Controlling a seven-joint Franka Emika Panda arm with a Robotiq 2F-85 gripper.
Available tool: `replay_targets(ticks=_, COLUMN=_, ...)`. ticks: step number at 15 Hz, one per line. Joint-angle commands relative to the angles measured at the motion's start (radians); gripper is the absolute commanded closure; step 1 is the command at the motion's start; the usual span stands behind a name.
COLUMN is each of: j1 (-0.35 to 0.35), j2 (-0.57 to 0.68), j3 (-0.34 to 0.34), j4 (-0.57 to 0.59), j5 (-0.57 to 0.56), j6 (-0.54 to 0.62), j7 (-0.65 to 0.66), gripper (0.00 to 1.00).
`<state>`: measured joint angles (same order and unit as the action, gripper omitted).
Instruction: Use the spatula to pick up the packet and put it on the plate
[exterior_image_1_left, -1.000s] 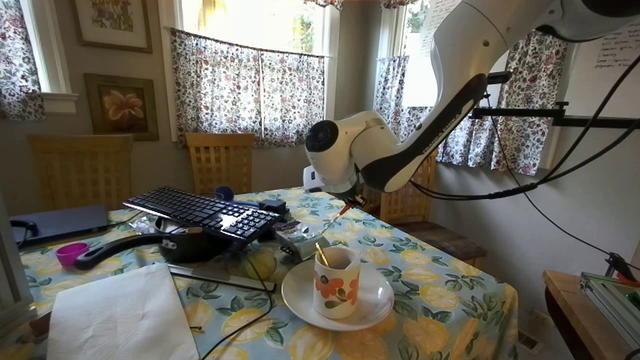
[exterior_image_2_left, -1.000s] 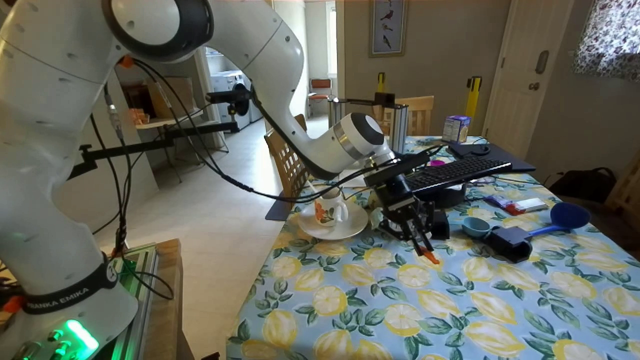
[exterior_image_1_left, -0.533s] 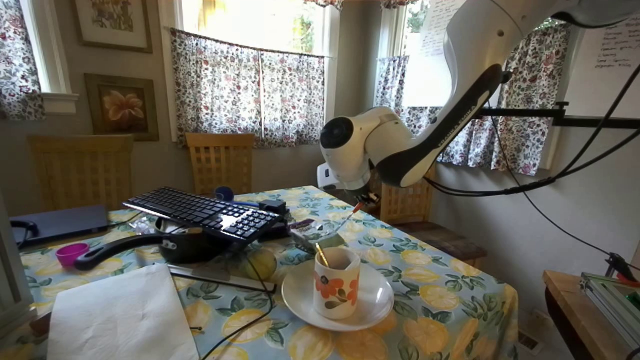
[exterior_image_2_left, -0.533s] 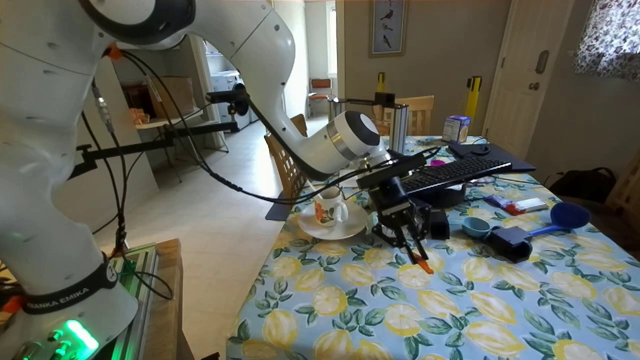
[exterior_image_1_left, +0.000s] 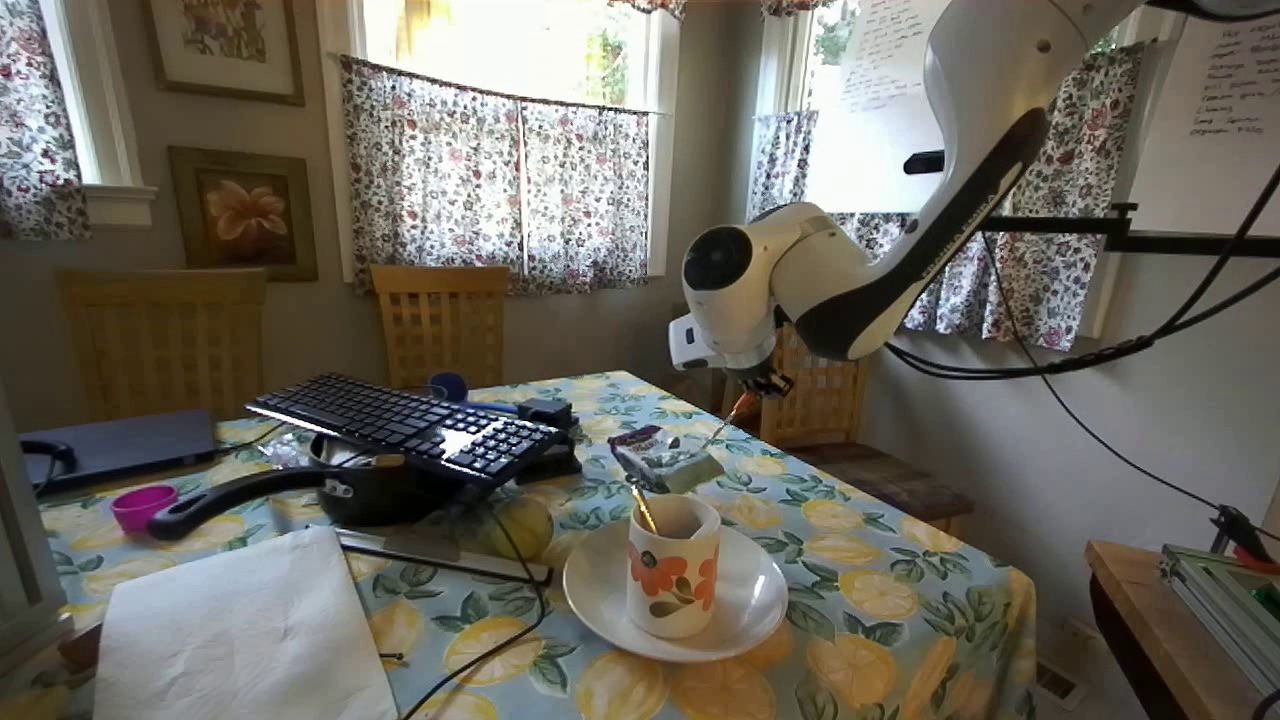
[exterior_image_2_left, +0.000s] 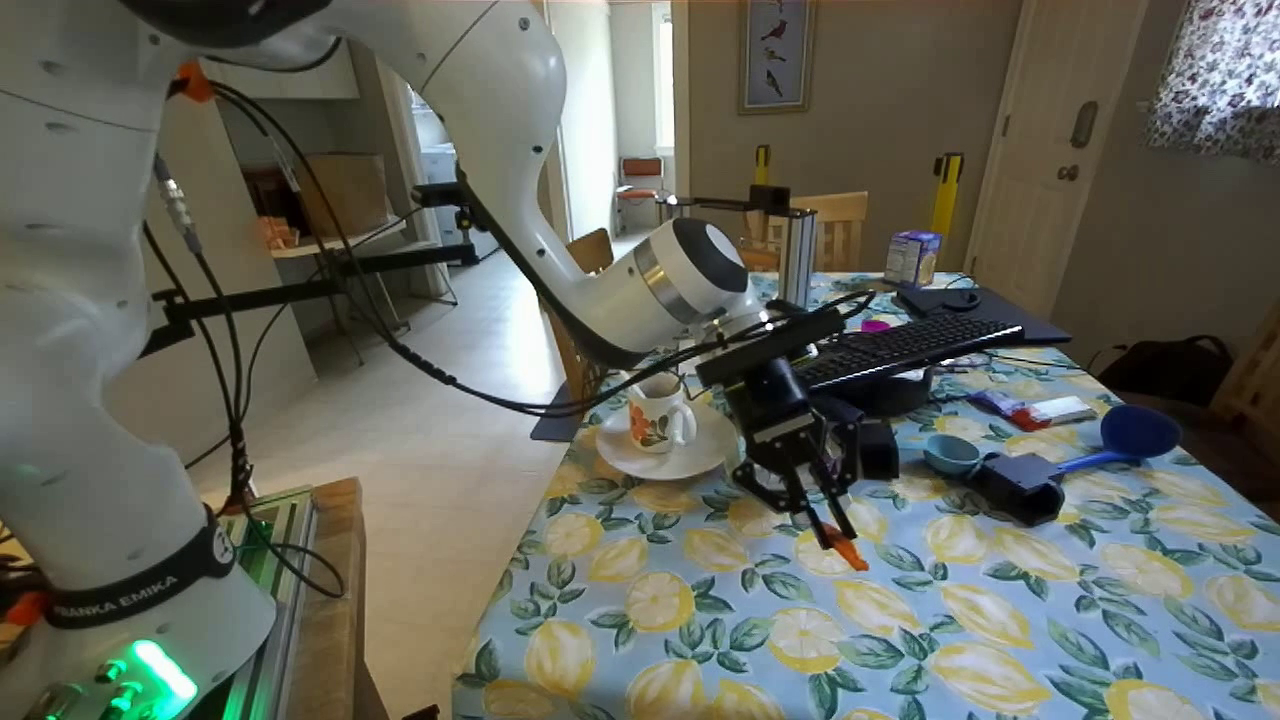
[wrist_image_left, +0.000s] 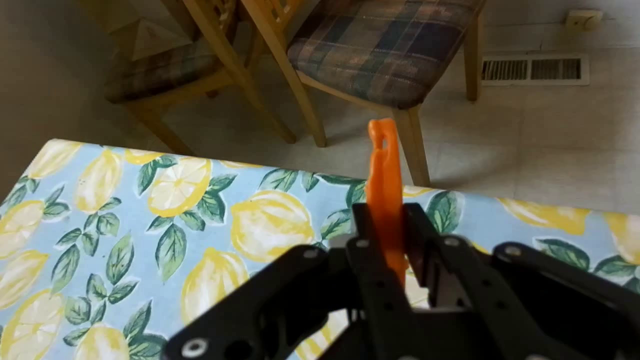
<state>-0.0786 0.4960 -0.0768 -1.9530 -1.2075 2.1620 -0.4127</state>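
My gripper (wrist_image_left: 382, 207) is shut on the orange handle of the spatula (wrist_image_left: 385, 170), whose end points up past the fingertips in the wrist view. In an exterior view the thin shaft of the spatula (exterior_image_1_left: 738, 408) slants down from the gripper (exterior_image_1_left: 766, 386) to the silvery packet (exterior_image_1_left: 665, 458). How the blade meets the packet, and whether the packet is off the table, I cannot tell. The packet lies beyond the white plate (exterior_image_1_left: 590, 590). On that plate stands the flowered cup (exterior_image_1_left: 672, 570) with a gold-coloured stick in it. The gripper (exterior_image_2_left: 835, 538) largely hides the packet in an exterior view.
A keyboard (exterior_image_1_left: 400, 425) rests tilted over a black pan (exterior_image_1_left: 370, 495) left of the packet. A teal cup (exterior_image_2_left: 950, 453), a black block (exterior_image_2_left: 1018, 487) and a blue ladle (exterior_image_2_left: 1138, 432) lie farther along the table. Chairs (wrist_image_left: 380, 50) stand beyond the table's edge.
The gripper and spatula have moved away from the keyboard, toward the robot's base side. The packet has shifted the same way along with the spatula. Plate and cup have stayed put.
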Motion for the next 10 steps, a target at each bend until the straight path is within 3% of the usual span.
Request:
replay_targets(ticks=1, j1=-0.031, j2=-0.105, j3=-0.009, j4=-0.121, j5=-0.082, j6=0.063, j7=0.027, gripper=0.95)
replay_targets(ticks=10, j1=-0.104, j2=-0.184, j3=-0.043, j4=-0.190, j5=-0.125, j6=0.201, j7=-0.048, gripper=0.95)
